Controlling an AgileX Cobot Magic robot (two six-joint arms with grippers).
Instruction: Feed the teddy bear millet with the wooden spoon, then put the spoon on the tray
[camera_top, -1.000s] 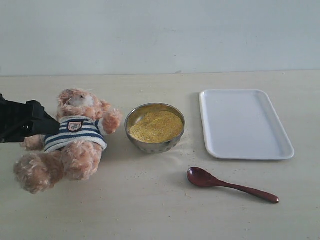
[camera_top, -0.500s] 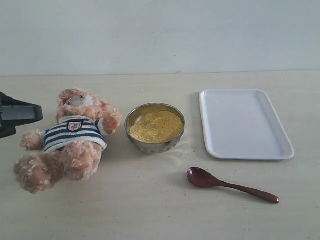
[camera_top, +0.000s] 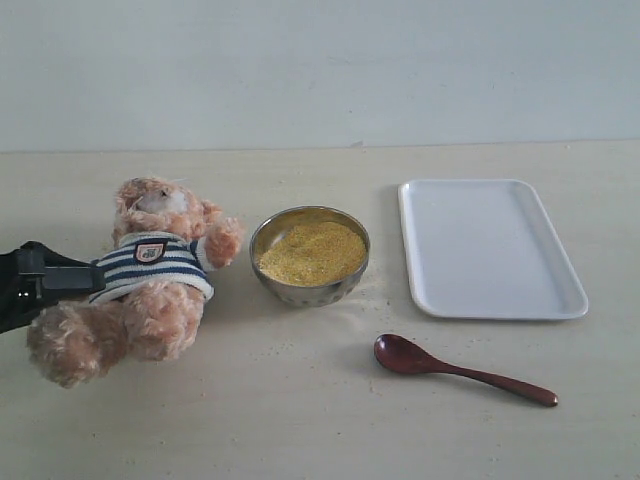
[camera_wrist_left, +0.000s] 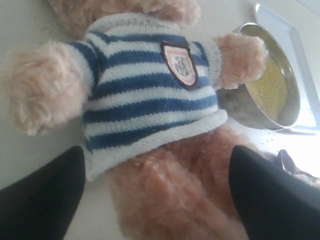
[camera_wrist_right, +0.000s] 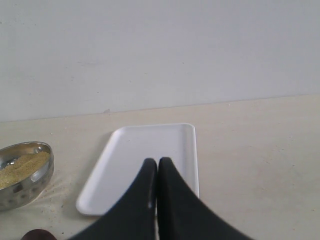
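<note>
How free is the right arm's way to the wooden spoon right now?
Probably free. The wooden spoon lies alone on the bare table, apart from the tray and the bowl, with nothing over it. The right gripper is shut, so it would have to open first.

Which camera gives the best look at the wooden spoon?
The exterior view: the whole wooden spoon lies unobstructed near the tray. Each wrist view catches only a dark sliver of it near the frame edge.

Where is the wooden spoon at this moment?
In the exterior view the wooden spoon lies on the table, right of centre, in front of the tray.
</note>
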